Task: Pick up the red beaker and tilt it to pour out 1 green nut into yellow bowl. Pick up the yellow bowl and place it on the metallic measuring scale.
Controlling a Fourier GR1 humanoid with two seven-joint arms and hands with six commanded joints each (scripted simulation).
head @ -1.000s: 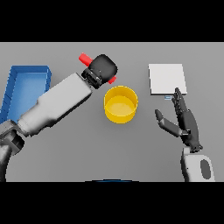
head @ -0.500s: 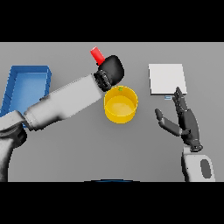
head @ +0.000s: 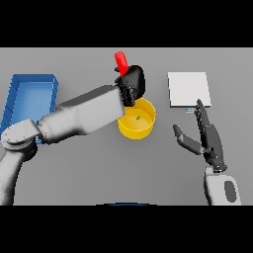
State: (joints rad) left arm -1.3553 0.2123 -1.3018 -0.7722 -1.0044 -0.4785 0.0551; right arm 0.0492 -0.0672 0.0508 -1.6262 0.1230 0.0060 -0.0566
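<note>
My left hand (head: 132,84) is shut on the red beaker (head: 121,62), which sticks up and back from the fist, just above the far rim of the yellow bowl (head: 137,126). A small green nut (head: 138,117) shows inside the bowl. The metallic measuring scale (head: 189,89), a pale square plate, lies to the right and slightly behind the bowl. My right hand (head: 206,139) stands open in front of the scale, to the right of the bowl, fingers straight and thumb spread.
A blue tray (head: 29,99) lies at the left side of the table, partly behind my left forearm. My left arm stretches across the table from the lower left toward the bowl.
My left hand has carried the red beaker rightward to above the bowl's far rim and turned it. A green nut now shows in the bowl. The right hand has stayed put.
</note>
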